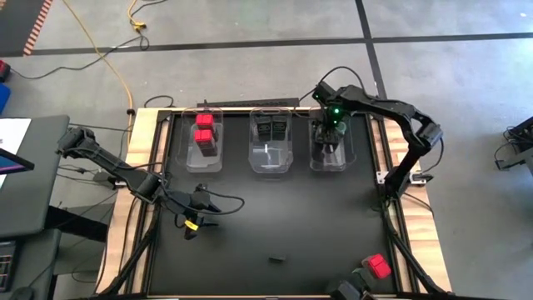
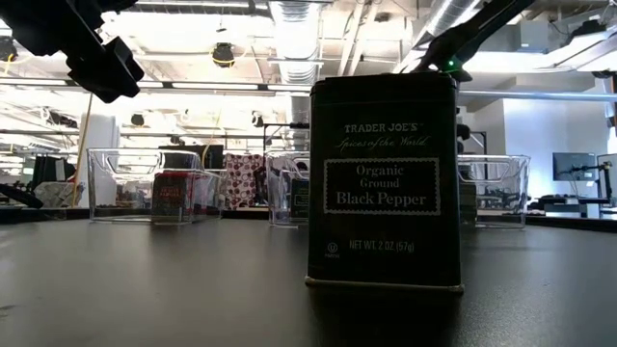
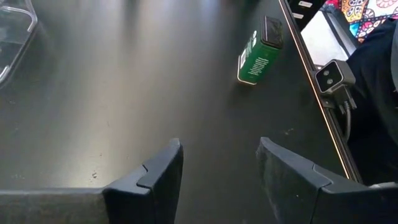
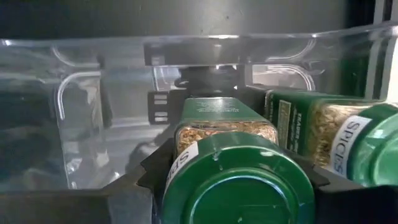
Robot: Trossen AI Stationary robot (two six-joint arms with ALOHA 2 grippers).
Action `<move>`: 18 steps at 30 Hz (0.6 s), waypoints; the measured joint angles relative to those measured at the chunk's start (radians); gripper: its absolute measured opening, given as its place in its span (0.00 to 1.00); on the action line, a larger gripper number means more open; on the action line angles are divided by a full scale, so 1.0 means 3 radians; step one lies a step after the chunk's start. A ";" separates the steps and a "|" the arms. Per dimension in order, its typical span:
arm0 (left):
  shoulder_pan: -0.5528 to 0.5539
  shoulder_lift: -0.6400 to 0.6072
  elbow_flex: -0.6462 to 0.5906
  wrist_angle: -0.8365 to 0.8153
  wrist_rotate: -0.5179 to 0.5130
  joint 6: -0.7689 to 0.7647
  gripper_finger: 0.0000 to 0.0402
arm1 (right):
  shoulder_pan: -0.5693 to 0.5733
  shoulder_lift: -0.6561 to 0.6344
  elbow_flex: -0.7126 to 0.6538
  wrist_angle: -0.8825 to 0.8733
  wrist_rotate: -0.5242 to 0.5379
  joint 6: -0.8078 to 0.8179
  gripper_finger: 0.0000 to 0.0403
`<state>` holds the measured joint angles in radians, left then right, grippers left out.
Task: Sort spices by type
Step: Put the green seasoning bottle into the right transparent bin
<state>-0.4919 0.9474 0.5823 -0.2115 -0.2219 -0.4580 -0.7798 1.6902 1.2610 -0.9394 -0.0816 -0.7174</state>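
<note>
My right gripper [image 1: 331,137] reaches down into the far-right clear bin [image 1: 350,158], shut on a green-lidded jar [image 4: 233,180]. A second green-lidded jar [image 4: 348,140] stands right beside it in that bin. The far-left bin holds red-topped containers [image 1: 204,129], and the middle bin holds dark tins [image 1: 271,129]. A black pepper tin [image 2: 386,183] stands upright on its base near the table's near edge [image 3: 258,53]. One red-topped container [image 1: 379,267] sits by the near right corner. My left gripper [image 1: 206,202] hovers open [image 3: 221,168] over bare table at the left. My right gripper pinches the green-lidded jar just below its lid [image 4: 186,140], one finger [image 4: 149,177] on each side. The fingers come from above, pointing down along the jar. The jar is upright inside the bin; whether its base rests on the bin floor is hidden.
Three clear bins stand in a row along the far edge. The low camera [image 3: 333,78] sits at the near edge beside the pepper tin. The wide middle of the black table [image 1: 275,208] has nothing on it. Raised rails run along the left and right sides.
</note>
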 joint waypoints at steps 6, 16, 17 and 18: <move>0.0000 -0.0001 0.0000 0.0000 0.0000 0.0002 0.48 | 0.0036 0.0002 0.0000 -0.0009 -0.0001 -0.0125 0.58; 0.0000 0.0000 0.0000 0.0000 0.0000 0.0003 0.48 | 0.0086 0.0002 0.0000 -0.0041 -0.0001 -0.0231 0.59; 0.0000 -0.0001 0.0000 0.0000 0.0000 0.0003 0.48 | 0.0086 0.0002 0.0000 -0.0040 -0.0001 -0.0231 0.59; -0.0001 0.0000 0.0000 0.0000 0.0000 0.0003 0.48 | 0.0086 0.0002 0.0000 -0.0041 -0.0001 -0.0229 0.59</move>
<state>-0.4923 0.9473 0.5823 -0.2115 -0.2218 -0.4572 -0.7540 1.6909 1.2610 -0.9516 -0.0818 -0.7863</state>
